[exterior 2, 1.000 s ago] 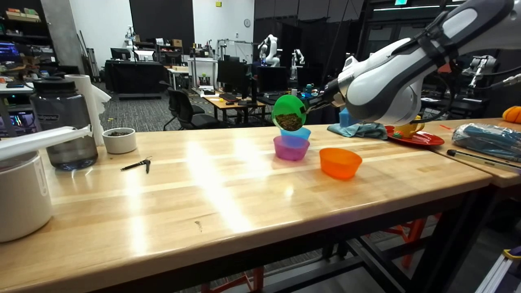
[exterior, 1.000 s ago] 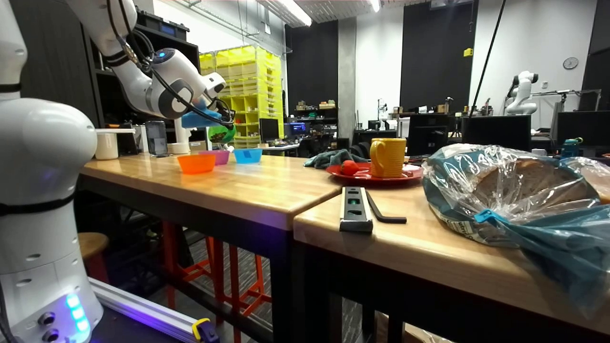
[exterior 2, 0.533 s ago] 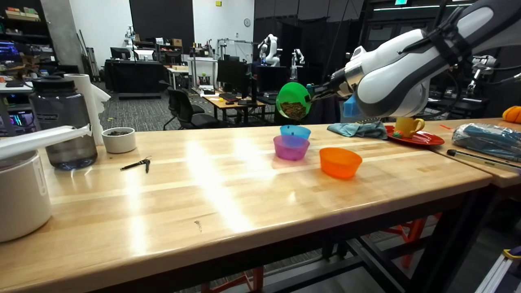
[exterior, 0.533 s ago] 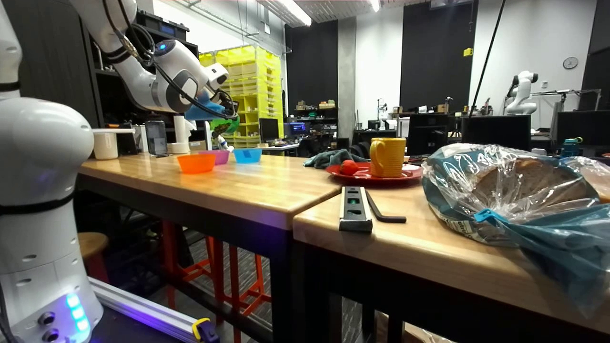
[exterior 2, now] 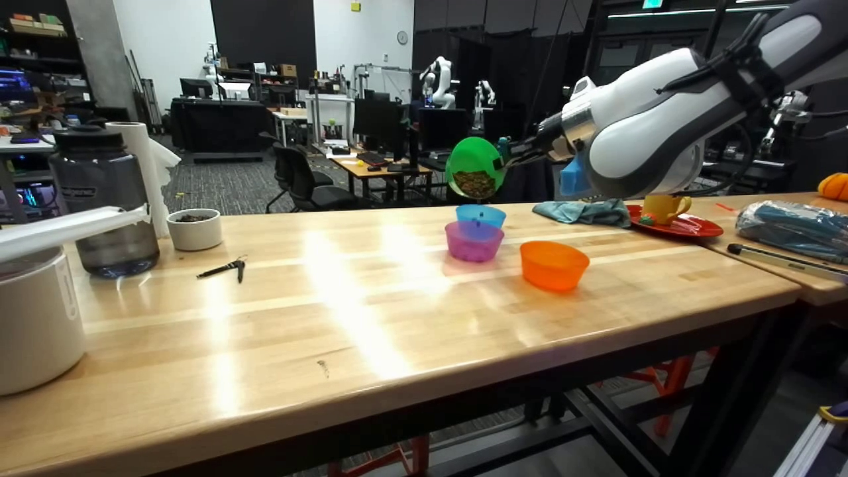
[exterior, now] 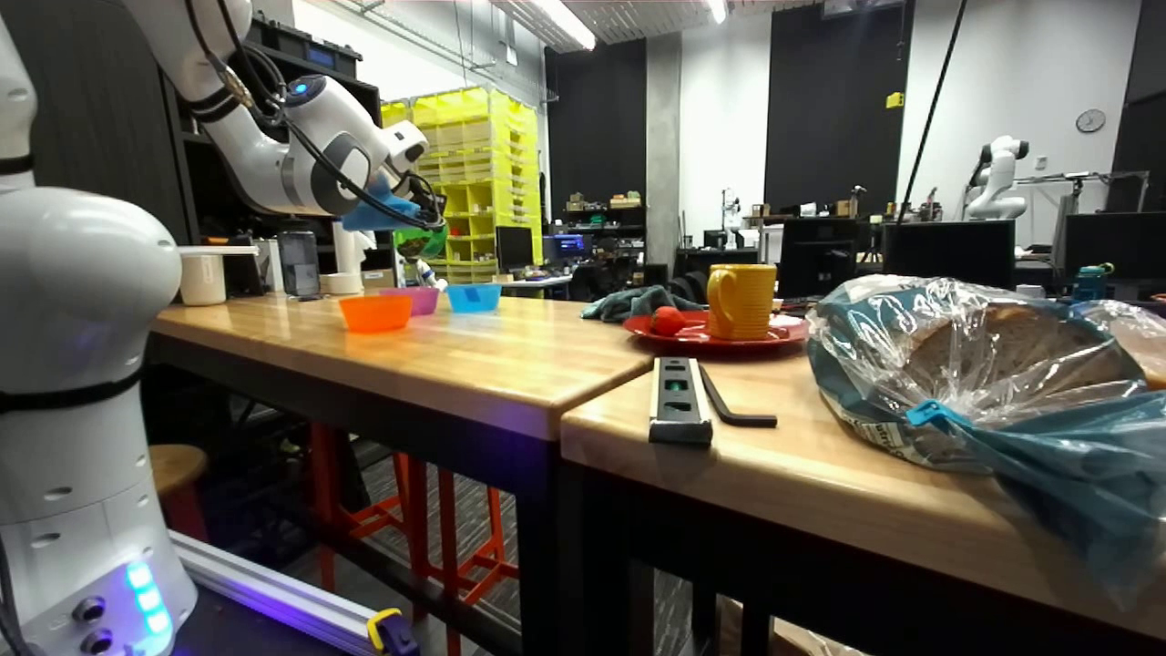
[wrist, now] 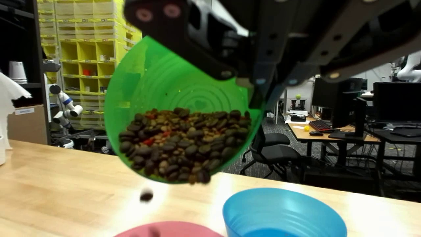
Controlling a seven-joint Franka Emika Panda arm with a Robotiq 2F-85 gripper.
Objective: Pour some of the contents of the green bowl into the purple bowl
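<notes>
My gripper [wrist: 260, 95] is shut on the rim of the green bowl [wrist: 197, 85], with one finger inside the bowl and one outside. The green bowl [exterior 2: 470, 158] is tilted far over in the air, its mouth facing down and sideways. Dark beans and lighter bits [wrist: 187, 141] lie against its lower side, some at the lip. One dark bean [wrist: 146, 195] is falling below the lip. The purple bowl [exterior 2: 474, 246] stands upright on the table beneath; only its pinkish rim [wrist: 167, 230] shows in the wrist view. Its inside is hidden.
A blue bowl [wrist: 283, 210] stands right behind the purple bowl. An orange bowl [exterior 2: 554, 268] stands nearer the table's front edge. A teal cloth [exterior 2: 583, 212] and a red plate with a yellow mug [exterior: 742, 301] are farther along. A white cup [exterior 2: 194, 229] and bottle stand opposite.
The green bowl has risen slightly higher above the blue and purple bowls, still held and tilted. The bowls on the table have not moved.
</notes>
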